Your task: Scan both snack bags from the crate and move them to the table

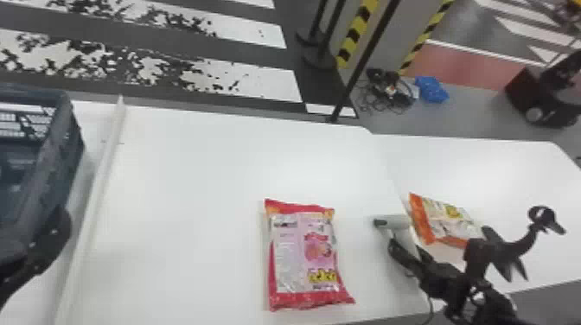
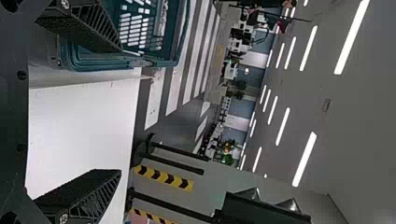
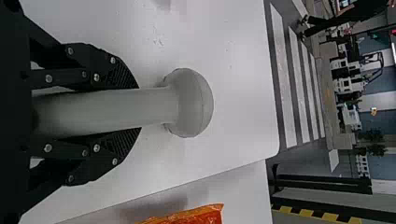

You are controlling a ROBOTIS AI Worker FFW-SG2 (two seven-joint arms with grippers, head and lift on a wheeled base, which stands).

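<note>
Your right gripper [image 1: 408, 250] clamps the scanner [image 1: 395, 222], red bag [image 1: 302, 255] left, orange bag [image 1: 447, 221] right; your left gripper's [image 1: 56, 231] jaws stand apart.

In the head view, a white table [image 1: 194, 173] is stretching across the middle, with a pink-and-red snack bag [image 1: 302, 259] lying flat at lower centre. A raised white strip [image 1: 102, 173] is running down the left side, and a dark crate [image 1: 65, 147] is sitting beyond it at the left edge. A second white table [image 1: 497, 173] is adjoining at right, carrying an orange-and-white snack bag [image 1: 449, 220] near the seam.
</note>
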